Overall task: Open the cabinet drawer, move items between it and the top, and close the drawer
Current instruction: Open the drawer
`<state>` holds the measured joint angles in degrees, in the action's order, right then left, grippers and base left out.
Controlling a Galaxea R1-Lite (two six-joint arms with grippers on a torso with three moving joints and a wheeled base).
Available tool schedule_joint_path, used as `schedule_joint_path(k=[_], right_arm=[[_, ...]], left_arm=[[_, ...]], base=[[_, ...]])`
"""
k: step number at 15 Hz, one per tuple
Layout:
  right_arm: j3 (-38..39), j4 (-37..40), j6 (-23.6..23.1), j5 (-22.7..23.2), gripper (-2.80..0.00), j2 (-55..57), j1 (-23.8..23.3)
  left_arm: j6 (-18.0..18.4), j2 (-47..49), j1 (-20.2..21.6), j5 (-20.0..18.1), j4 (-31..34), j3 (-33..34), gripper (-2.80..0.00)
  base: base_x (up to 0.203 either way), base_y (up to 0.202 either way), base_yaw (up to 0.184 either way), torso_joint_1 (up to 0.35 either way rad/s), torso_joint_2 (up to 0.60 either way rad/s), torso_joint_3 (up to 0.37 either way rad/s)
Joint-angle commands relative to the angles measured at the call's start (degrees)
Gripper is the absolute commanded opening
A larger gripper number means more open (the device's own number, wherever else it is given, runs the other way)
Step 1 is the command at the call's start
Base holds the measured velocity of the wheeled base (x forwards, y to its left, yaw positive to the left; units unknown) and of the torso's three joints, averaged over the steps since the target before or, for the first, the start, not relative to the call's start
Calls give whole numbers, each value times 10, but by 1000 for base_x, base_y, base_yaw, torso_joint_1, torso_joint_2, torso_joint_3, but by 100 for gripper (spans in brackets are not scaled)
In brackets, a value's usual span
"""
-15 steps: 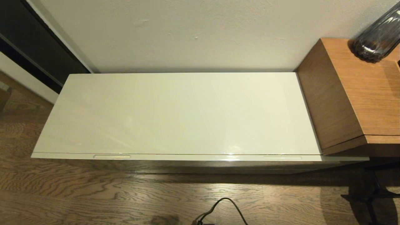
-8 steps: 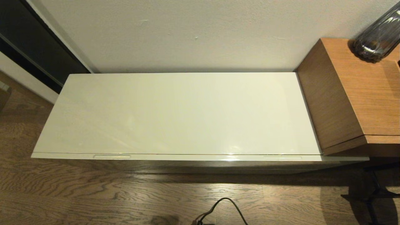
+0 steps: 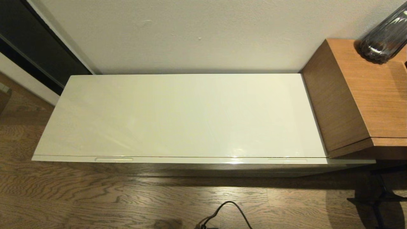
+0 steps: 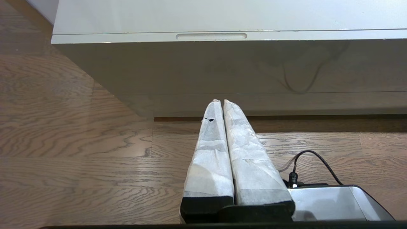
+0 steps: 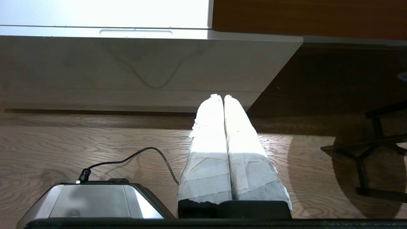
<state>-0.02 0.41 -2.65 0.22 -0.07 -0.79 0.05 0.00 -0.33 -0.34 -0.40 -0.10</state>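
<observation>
We see the cabinet drawer (image 3: 203,160) closed under the bare top (image 3: 184,114). Both our left end effector (image 4: 220,101) and right end effector (image 5: 220,96) hang in front of the cabinet, fingers pressed together.

Both grippers, left gripper (image 4: 221,101) and right gripper (image 5: 221,96), have long tapered fingers wrapped in white tape and black mounts.

Both arms hang low and near, below the head camera's sight. The left pincer (image 4: 219,101) has its white-wrapped fingers (image 4: 211,152) pressed together, holding nothing. The right pincer (image 5: 220,96) matches it, fingers (image 5: 244,159) closed and bare.
</observation>
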Motion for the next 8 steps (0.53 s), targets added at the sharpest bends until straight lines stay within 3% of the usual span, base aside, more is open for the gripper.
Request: schedule_joint_path(k=[1,8], right_arm=[[0,0,-1,0,-280,1,0],[-1,0,-1,0,-280,1,0]], left_arm=[[0,1,0,0,0,0,-280],[0,1,0,0,0,0,-280]], base=[[0,0,0,0,0,0],[0,0,0,0,0,0]])
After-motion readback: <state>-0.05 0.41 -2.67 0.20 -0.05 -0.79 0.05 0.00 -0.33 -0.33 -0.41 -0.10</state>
